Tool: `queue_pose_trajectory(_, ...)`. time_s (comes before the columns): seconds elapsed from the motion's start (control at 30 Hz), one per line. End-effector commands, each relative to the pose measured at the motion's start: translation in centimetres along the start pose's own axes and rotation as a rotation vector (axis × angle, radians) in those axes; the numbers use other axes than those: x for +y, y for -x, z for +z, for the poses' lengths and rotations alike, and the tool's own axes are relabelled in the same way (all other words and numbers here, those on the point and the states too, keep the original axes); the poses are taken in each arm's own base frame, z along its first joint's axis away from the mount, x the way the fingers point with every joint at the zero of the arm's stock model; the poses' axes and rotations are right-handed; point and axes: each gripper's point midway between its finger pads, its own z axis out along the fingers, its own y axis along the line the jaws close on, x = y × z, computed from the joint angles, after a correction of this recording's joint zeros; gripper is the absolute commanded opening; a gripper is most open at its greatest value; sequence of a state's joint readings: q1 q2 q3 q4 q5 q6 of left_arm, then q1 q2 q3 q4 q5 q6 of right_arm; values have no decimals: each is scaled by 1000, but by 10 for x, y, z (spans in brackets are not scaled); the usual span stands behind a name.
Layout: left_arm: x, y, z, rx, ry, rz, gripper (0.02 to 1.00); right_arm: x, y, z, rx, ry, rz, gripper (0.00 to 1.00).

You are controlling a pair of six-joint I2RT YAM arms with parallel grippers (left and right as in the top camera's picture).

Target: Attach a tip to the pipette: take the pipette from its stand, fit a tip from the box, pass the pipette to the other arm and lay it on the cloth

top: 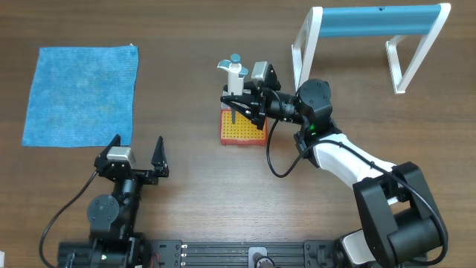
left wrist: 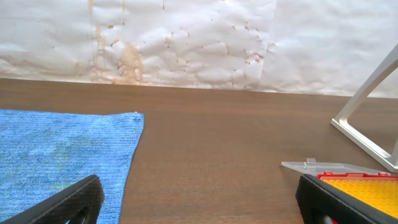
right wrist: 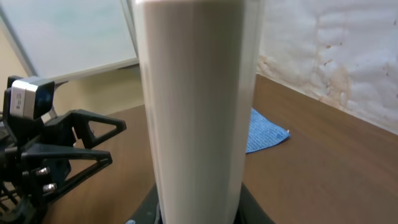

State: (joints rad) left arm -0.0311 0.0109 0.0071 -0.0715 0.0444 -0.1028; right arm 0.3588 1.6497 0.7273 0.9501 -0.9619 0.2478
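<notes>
White, blue-capped pipette [top: 235, 74] gripped in right claw [top: 237, 99]; left claw [top: 137, 143] gapes wide, empty.

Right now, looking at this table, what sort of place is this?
Probably a laboratory-style robot workbench: the right tool holds a pipette at an orange tip box, and a white-and-blue pipette stand stands nearby on the wooden table.

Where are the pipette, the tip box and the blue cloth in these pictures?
pipette [top: 236, 72], top view, on its white upper body.
tip box [top: 249, 135], top view, on its orange rack.
cloth [top: 80, 95], top view, on its middle.
</notes>
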Motion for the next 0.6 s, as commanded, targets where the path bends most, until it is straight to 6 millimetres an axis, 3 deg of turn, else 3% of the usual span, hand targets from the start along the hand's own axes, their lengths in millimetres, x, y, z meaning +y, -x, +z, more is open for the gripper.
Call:
queue_pose_trajectory(0.03,1,-1,0,2,7,9,996,3,-8,1,14,28,-107,75)
queue_pose_trajectory(0.3,1,-1,0,2,7,9,998,-14,-47,5,71,1,-107,75)
queue_pose_trajectory(0.4,1,-1,0,2,7,9,996,-24,-51,3,75,-43,-100,75)
queue_pose_trajectory(0.6,1,-1,0,2,7,9,996,-24,-52,4,78,-42,-161,75)
